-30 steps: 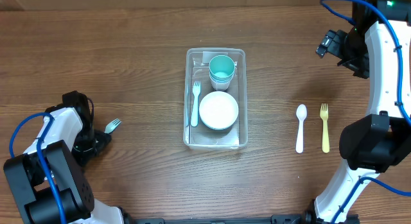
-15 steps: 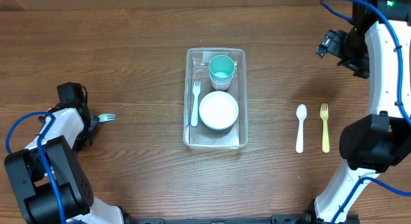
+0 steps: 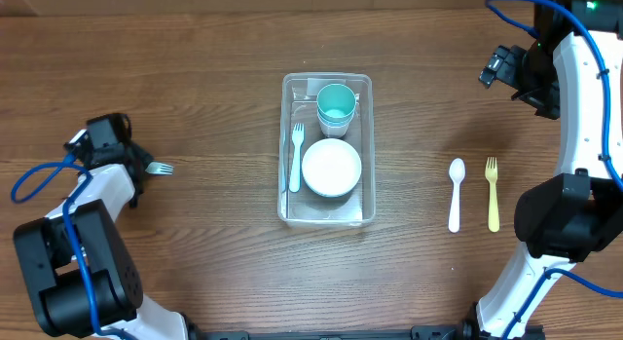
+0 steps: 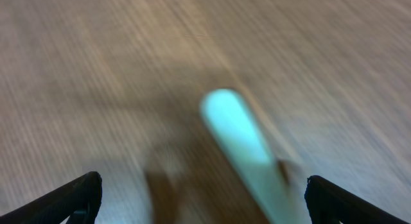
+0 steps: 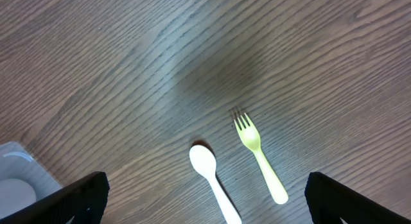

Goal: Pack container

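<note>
Overhead, the clear container (image 3: 327, 211) sat mid-table, holding a teal bowl (image 3: 337, 103), a white bowl (image 3: 332, 167) and a pale fork (image 3: 296, 157). The left gripper (image 4: 204, 201) stood wide, with a blurred teal fork (image 3: 162, 169) lying ungripped between its fingers. The right gripper (image 5: 209, 197) gaped wide above a white spoon (image 5: 204, 161) and a yellow fork (image 5: 257, 156).

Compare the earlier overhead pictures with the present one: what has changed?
The left gripper swung toward the table's far edge, and the teal fork beside it shifted along, prongs now pointing toward the container. That gripper's jaws stand open. The right gripper, container, spoon and yellow fork stayed put.
</note>
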